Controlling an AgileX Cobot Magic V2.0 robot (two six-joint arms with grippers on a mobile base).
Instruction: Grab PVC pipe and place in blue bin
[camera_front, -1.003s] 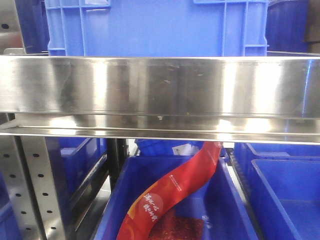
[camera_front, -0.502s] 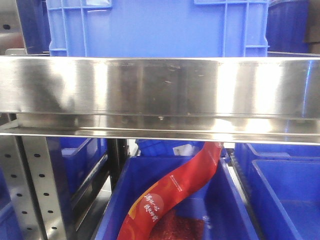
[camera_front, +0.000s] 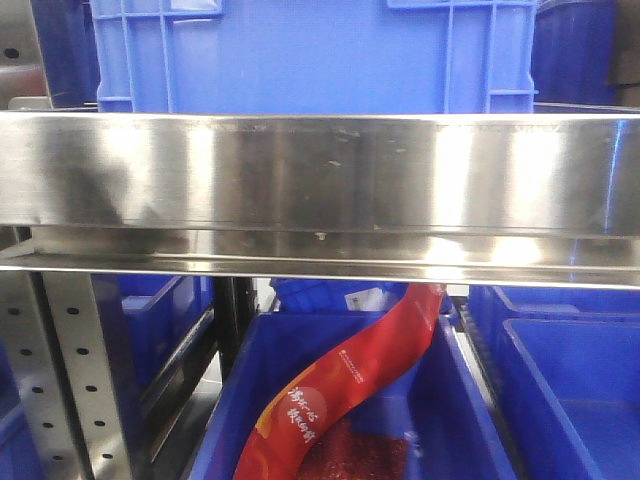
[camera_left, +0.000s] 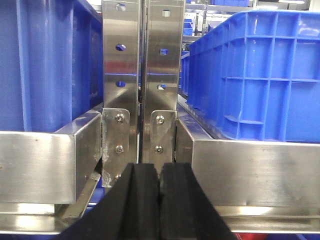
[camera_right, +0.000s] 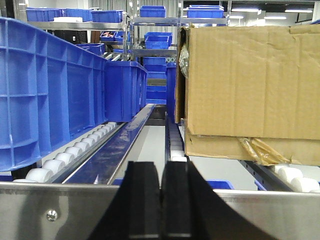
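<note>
Fingers on both arms are pressed together with nothing between them: the left gripper (camera_left: 160, 200) faces the twin steel uprights (camera_left: 141, 80) of the rack, and the right gripper (camera_right: 161, 200) looks along a roller lane (camera_right: 75, 152) running away from it. PVC pipe is not to be seen in any view, so its place cannot be told. Ahead and to the left of the right fingers stands a blue crate (camera_right: 45, 95); ahead and to their right sits a cardboard box (camera_right: 250, 80). From the front camera, a steel shelf rail (camera_front: 320, 180) crosses the whole view, with an open blue bin (camera_front: 450, 400) below it holding a red packet (camera_front: 350, 385). Risk here, as I judge it, is reaching blind: with the pipe unlocated and both pairs of fingers close to steel edges, a forward move could knock a rail or upright. Several blue containers are also in view, so the wrong one could be taken for the target. Closed fingers would have to part before any grasp.
</note>
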